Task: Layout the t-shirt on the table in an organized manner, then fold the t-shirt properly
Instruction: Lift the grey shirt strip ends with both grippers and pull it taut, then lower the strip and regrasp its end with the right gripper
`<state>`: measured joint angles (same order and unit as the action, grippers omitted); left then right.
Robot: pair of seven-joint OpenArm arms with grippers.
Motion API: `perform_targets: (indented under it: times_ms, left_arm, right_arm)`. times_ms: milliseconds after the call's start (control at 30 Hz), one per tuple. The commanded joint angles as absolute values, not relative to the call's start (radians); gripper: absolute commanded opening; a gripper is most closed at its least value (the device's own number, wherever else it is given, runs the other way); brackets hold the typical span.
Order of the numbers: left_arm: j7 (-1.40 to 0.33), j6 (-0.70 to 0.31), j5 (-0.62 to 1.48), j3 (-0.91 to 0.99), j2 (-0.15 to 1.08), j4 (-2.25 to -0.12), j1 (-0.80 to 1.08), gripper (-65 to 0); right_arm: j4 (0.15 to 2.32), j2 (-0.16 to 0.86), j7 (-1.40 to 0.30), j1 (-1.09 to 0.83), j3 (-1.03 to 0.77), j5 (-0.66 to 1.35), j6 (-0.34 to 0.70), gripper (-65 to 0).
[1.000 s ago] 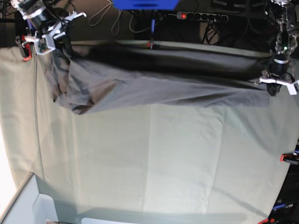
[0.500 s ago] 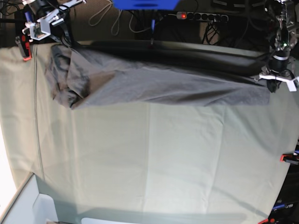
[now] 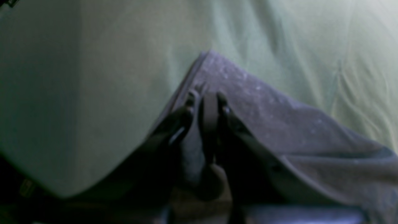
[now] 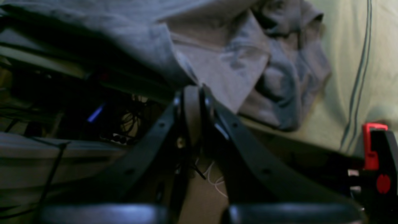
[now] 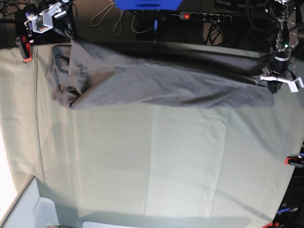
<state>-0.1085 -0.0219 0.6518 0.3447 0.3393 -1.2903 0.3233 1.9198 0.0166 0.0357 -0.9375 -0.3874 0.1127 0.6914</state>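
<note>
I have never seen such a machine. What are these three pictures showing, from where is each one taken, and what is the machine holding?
This is a robot with two arms, each ending in a two-fingered gripper. One picture looks down on the whole table, which is covered in pale green cloth. The other two come from small cameras mounted at each wrist, looking along the fingers.

A dark grey t-shirt lies stretched in a long band along the far edge of the table. Its end on the overhead picture's left is bunched.

The left gripper is on the right of the overhead picture. Its wrist camera shows it shut on a corner of the t-shirt.

The right gripper is at the top left. Its own camera shows it shut on the t-shirt's edge, lifted beyond the table's edge, with a red clamp nearby.
</note>
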Motion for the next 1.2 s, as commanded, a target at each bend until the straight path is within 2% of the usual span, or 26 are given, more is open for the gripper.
perform_targets:
  times_ms: [0, 300, 500, 800, 900, 1000, 1167]
  left_arm:
    - [-0.082, -0.021, 0.650, 0.352, 0.355, -1.314, 0.321, -65.0]
    - [-0.082, -0.021, 0.650, 0.358, 0.357, -1.316, 0.317, -65.0]
    - [-0.082, -0.021, 0.650, 0.360, 0.357, -1.317, 0.315, -65.0]
    - [-0.082, -0.021, 0.650, 0.355, 0.357, -1.316, 0.315, -65.0]
    - [-0.082, -0.021, 0.650, 0.354, 0.357, -1.313, 0.315, -65.0]
    - [-0.084, -0.021, 0.650, 0.352, 0.357, -1.310, 0.317, -65.0]
    - [-0.085, -0.021, 0.650, 0.352, 0.357, -1.316, 0.318, -65.0]
  right_arm:
    - [1.939, 0.024, 0.065, -0.961, -0.389, 0.133, 0.698, -65.0]
    - [1.940, 0.033, 0.065, -0.983, -0.325, 0.128, 0.698, -65.0]
    - [1.939, 0.077, 0.064, -0.977, -0.286, 0.128, 0.698, -65.0]
    - [1.934, 0.079, 0.051, -0.762, -0.357, 0.127, 0.698, -65.0]
    - [1.933, 0.094, -0.015, -0.662, -0.346, 0.127, 0.698, -65.0]
    - [1.926, 0.093, -0.162, -0.545, -0.334, 0.127, 0.698, -65.0]
    - [1.811, 0.093, -0.334, -0.367, -0.321, 0.119, 0.698, -65.0]
